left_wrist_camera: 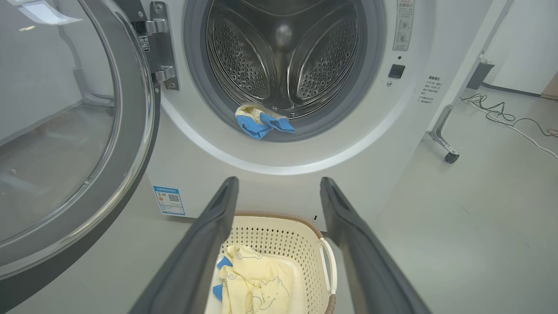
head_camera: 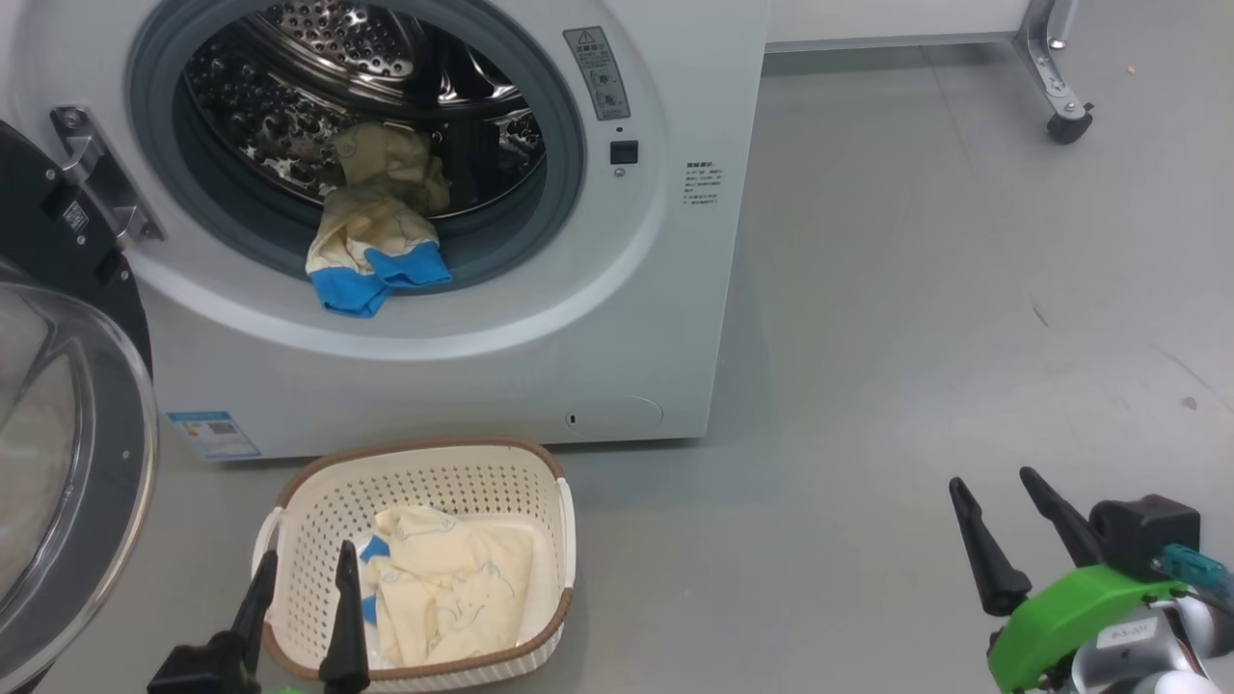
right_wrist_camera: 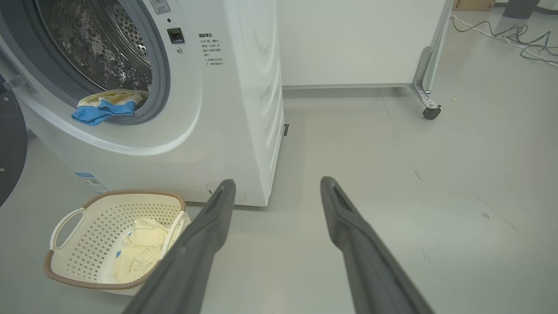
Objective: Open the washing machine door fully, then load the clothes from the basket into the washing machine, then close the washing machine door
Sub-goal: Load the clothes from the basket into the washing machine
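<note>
The white washing machine (head_camera: 540,318) stands with its door (head_camera: 58,463) swung wide to the left. One cream garment with blue cuffs (head_camera: 378,231) drapes over the grey gasket, half in the drum. The basket (head_camera: 424,472) sits on the floor in front, holding another cream garment (head_camera: 453,583). My left gripper (head_camera: 307,569) is open, hovering over the basket's left side with nothing between its fingers. My right gripper (head_camera: 998,487) is open over bare floor to the right. The left wrist view shows the basket (left_wrist_camera: 279,235) and door (left_wrist_camera: 135,131); the right wrist view shows the basket (right_wrist_camera: 109,209) and draped garment (right_wrist_camera: 104,104).
A white cabinet on a castor leg (head_camera: 1068,120) stands behind and right of the washer. Cables (left_wrist_camera: 501,115) trail across the floor at the far right. Grey floor (head_camera: 916,337) stretches to the right of the washer.
</note>
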